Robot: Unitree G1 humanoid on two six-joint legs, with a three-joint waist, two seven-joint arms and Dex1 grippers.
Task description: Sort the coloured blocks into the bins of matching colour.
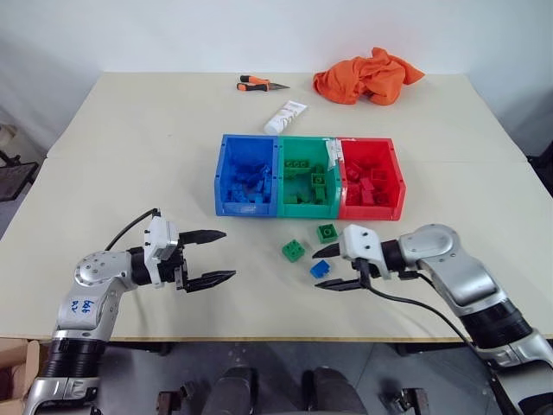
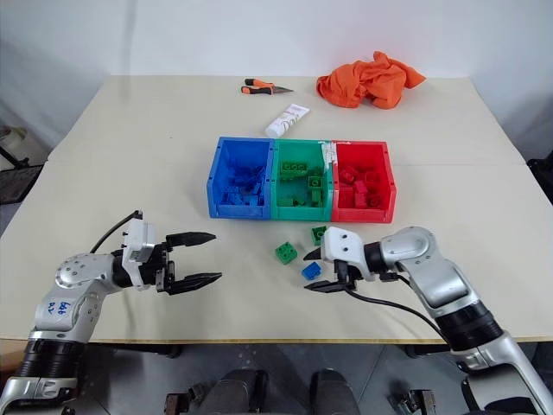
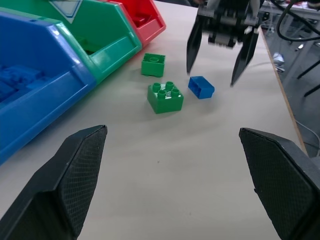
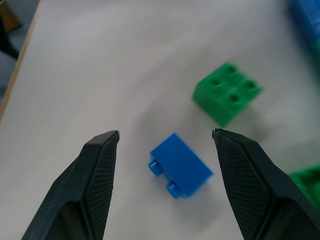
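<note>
**Right wrist view: jaws straddle the blue brick, green ones close by**

Right wrist view has my right gripper (image 4: 165, 145) with its fingers apart and nothing held, the blue brick (image 4: 181, 165) lying on its side between them, studs pointing sideways. It sits skewed to the jaws, so I judge a close from here could catch a corner and spin or squirt it away across the table (image 1: 130, 138).

One green brick (image 1: 293, 250) is just beside it, another (image 1: 327, 233) a little further toward the bins (image 1: 308, 175). If I come in too deep, a finger may nudge the near one.

My left gripper (image 1: 206, 257) hangs open and empty, well apart, so I see no clash there.

For the drop, the blue bin (image 1: 219, 177) is the far left one; releasing early would land blue in green.
</note>
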